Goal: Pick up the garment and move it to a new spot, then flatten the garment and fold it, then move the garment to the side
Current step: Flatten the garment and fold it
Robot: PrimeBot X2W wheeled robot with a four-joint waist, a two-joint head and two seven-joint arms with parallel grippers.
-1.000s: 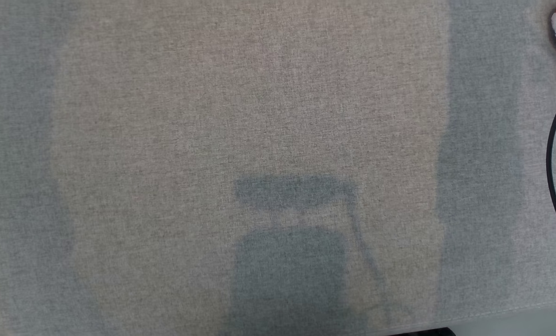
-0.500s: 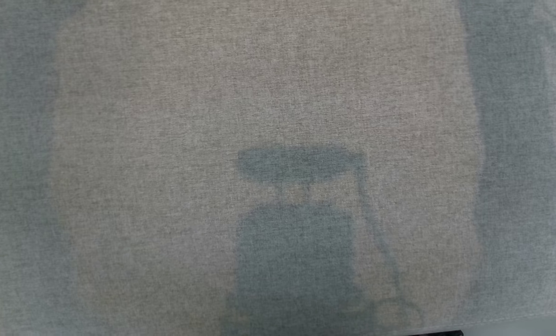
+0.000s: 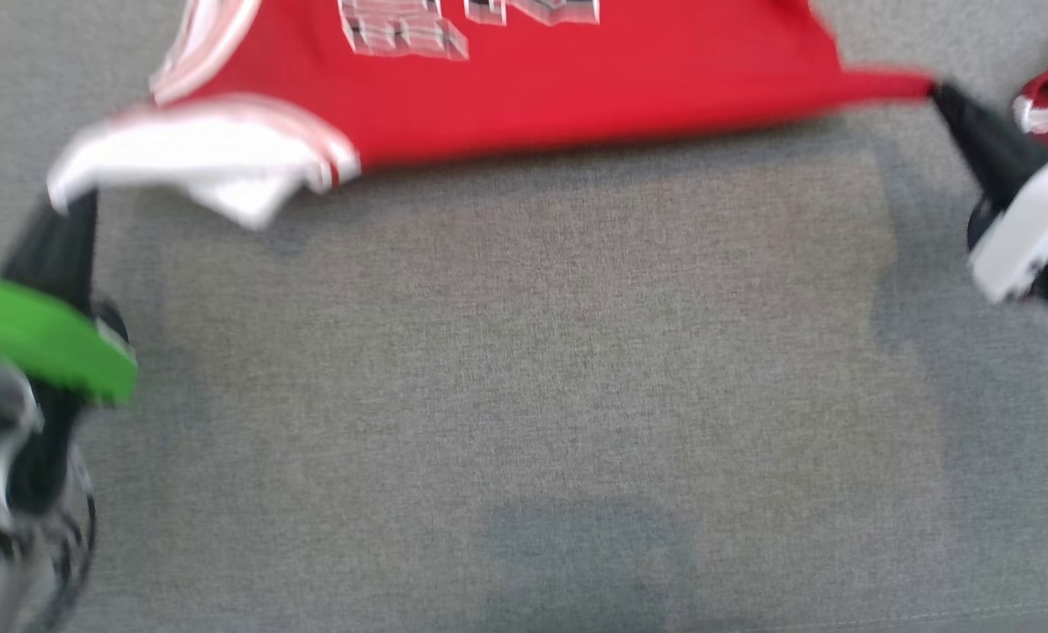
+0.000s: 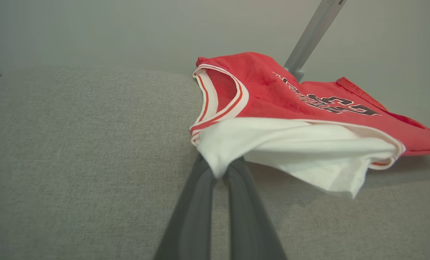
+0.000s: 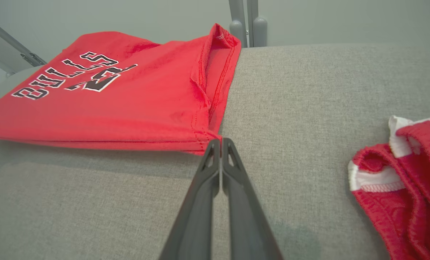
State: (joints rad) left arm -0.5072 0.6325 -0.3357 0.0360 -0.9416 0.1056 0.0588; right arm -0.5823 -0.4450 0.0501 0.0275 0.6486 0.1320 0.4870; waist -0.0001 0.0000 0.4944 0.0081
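The garment (image 3: 577, 88) is a red jersey with white trim and black lettering, stretched across the top of the head view just above the grey fabric surface (image 3: 524, 352). My left gripper (image 3: 71, 202) is shut on its white-lined edge at the left; in the left wrist view the fingertips (image 4: 220, 173) pinch the white cloth of the garment (image 4: 272, 94). At the far right, my right gripper (image 3: 937, 88) is shut on a red corner; in the right wrist view its tips (image 5: 221, 141) clamp the hem of the garment (image 5: 128, 104).
A second red and white piece of clothing (image 3: 1047, 105) lies bunched at the right edge, to the right of my right gripper (image 5: 399, 187). Grey metal legs (image 5: 247, 21) stand beyond the surface's far edge. The wide grey surface stretches below the garment.
Earlier the head view held bare grey surface and shadows. Now the garment hangs stretched between both grippers along the top; the view has also shifted.
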